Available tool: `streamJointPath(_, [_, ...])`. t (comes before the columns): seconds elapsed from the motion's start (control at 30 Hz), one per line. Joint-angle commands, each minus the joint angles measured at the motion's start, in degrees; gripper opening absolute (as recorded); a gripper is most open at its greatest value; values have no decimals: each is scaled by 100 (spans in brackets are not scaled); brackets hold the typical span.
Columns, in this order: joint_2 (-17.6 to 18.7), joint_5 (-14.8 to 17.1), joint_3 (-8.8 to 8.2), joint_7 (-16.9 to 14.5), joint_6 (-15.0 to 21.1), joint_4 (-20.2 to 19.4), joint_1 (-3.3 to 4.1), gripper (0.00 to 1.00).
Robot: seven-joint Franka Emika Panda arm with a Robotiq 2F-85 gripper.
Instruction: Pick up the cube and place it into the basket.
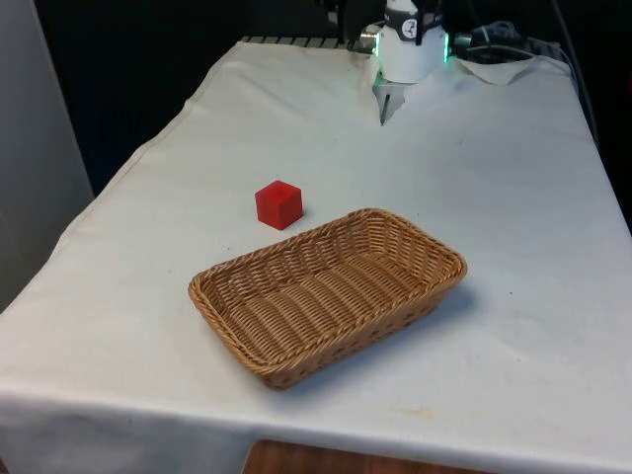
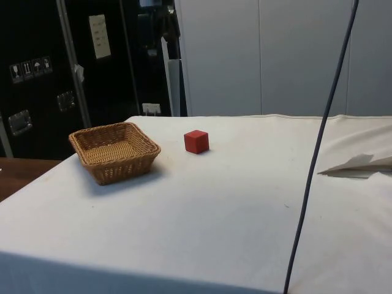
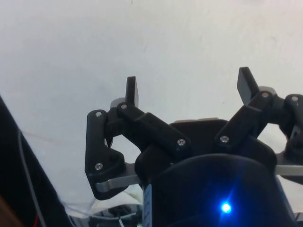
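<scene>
Currently gripper (image 3: 189, 87) spread wide over bare cloth (image 3: 142, 42), holding nothing. Cube (image 1: 278, 204) sits on the cloth near the basket (image 1: 326, 293), at its 11 o'clock in front view, not touching.

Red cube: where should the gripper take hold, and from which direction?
Probably from straight above, fingers closing on two opposite vertical faces of the red cube. It sits flat on the white cloth, turned corner-on in the front view, so rotate the wrist to match. It stands apart from the basket, and the gripper is open.
</scene>
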Motion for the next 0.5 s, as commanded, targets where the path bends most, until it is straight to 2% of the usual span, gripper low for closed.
streamJointPath(0.0, [17, -52, -17, 6, 120, -40, -11, 100])
streamJointPath(0.23, [155, -97, -160, -34, 476, -206, -23, 100])
streamJointPath(0.27, [155, -69, -160, -40, 401, -189, -11, 100])
streamJointPath(0.47, [304, -97, -304, -97, 762, -338, -34, 100])
